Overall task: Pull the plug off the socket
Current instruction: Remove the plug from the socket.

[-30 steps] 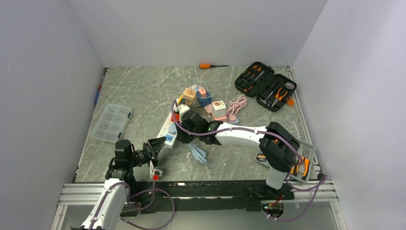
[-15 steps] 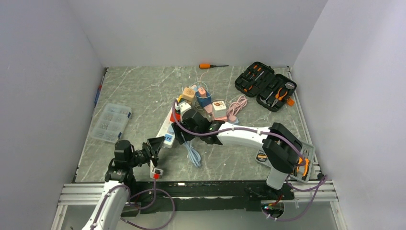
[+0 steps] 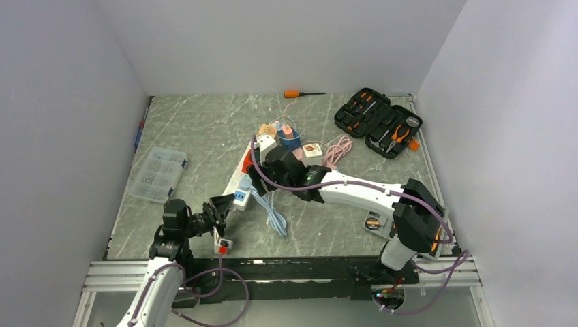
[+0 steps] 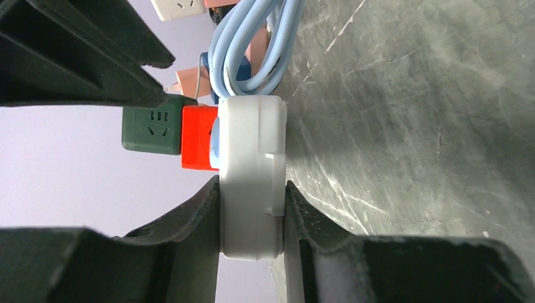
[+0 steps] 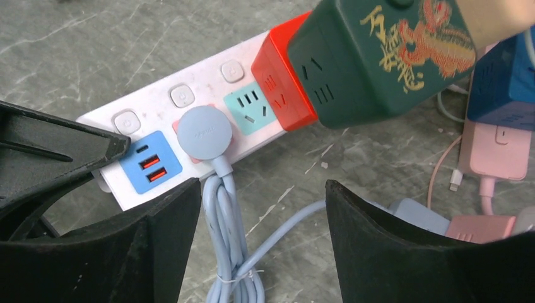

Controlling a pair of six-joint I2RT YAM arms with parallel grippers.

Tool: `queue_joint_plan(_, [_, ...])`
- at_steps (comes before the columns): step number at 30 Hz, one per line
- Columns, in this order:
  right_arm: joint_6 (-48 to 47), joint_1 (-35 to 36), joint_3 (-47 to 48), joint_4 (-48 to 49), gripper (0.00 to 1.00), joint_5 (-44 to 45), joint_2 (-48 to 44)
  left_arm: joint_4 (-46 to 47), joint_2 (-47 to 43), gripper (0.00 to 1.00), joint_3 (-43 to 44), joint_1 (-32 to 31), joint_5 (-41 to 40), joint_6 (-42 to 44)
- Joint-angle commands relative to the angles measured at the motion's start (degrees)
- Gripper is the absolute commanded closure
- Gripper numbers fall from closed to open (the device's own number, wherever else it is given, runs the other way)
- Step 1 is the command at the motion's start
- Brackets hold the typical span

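A white power strip [image 5: 153, 111] lies on the marble table, and a round grey-blue plug [image 5: 204, 132] sits in one of its sockets. The plug's bundled light-blue cable [image 5: 231, 252] trails toward me and shows in the top view as the cable [image 3: 273, 216]. A red-and-green cube adapter [image 5: 372, 60] is plugged in further along the strip. My left gripper [image 4: 252, 192] is shut on the near end of the strip [image 4: 252, 151]. My right gripper [image 5: 262, 189] hovers open above the cable, just short of the plug, holding nothing.
A pile of cube adapters and pink cables [image 3: 303, 146] lies beyond the strip. A clear parts box [image 3: 158, 174] sits at the left. An open tool case [image 3: 378, 121] and an orange screwdriver [image 3: 300, 93] lie at the back. A pliers tray [image 3: 431, 235] is near my right base.
My right gripper has opened and shifted toward the far side over the strip. The blue cable still lies bundled below it. The left gripper keeps its hold.
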Motion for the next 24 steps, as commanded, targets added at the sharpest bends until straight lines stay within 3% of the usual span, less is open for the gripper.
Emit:
queue_joint_plan(1, [-3.28,0.51,4.54,-0.1,0.27,-1.12,1.19,-2.22,0.98,1.0,3.52,-0.14,1.83,0.42])
queue_joint_plan(7, [-2.66,1.25,4.71,2.12,0.29,-6.12,4.05,-1.05,2.21,1.0,4.0,-0.1,1.2,0.48])
queue_joint_plan(13, [-2.29,1.3,4.74,2.39,0.34,-4.59,7.74,-0.86,2.44,1.0,4.04,-0.1,0.87,0.7])
queue_joint_plan(17, [-3.73,1.63,4.43,1.74,0.38,-0.46,8.83,-1.07,2.33,1.0,4.41,-0.1,0.25,0.34])
queue_joint_plan(24, [-9.69,3.5,1.02,2.03,0.35,9.66,7.2,-0.88,3.35,1.0,5.48,-0.1,-0.52,-0.11])
